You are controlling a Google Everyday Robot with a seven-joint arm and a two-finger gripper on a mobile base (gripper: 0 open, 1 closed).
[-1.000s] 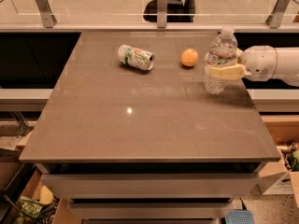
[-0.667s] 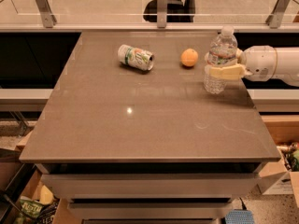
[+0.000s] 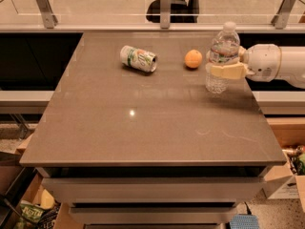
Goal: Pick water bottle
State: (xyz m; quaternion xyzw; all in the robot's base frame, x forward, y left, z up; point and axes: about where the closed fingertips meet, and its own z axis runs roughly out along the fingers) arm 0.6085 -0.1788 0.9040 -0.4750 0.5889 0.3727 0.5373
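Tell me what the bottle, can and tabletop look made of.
Water bottle: clear thin plastic, ribbed, see-through, white cap; gripper at its middle, in from the picture's right edge. Can: probably printed metal, glossy green-white. Tabletop: smooth grey-brown slab, semi-gloss, light glint; laminate or stone, unclear.

The table [image 3: 143, 132] is plain grey-brown, with a white-and-green can [image 3: 138, 59] and 1 orange fruit [image 3: 193, 59] near its far edge. By the right edge, the clear ribbed bottle [image 3: 223, 46] has a white cap and white, red and green label; the cream gripper [image 3: 213, 70] clasps it.
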